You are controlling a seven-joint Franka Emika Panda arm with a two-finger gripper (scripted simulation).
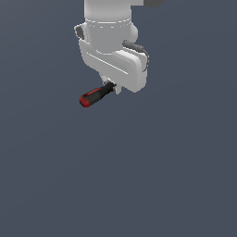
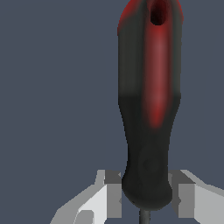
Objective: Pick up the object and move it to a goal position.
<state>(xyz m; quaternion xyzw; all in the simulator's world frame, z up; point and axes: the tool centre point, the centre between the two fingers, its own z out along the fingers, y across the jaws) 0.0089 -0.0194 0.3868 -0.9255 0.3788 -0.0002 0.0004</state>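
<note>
My pincer is clamped on the screwdriver at the handle's black shaft end, so the red butt juts toward the exterior view's left. I judge that off-centre grip could let it tilt while carried.

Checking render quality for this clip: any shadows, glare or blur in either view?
Exterior view: flat even lighting, no cast shadow under the screwdriver, coarse jagged edges. Wrist view: handle fills the frame, soft sheen on its red stripe, no glare; gripper edges blocky.
</note>
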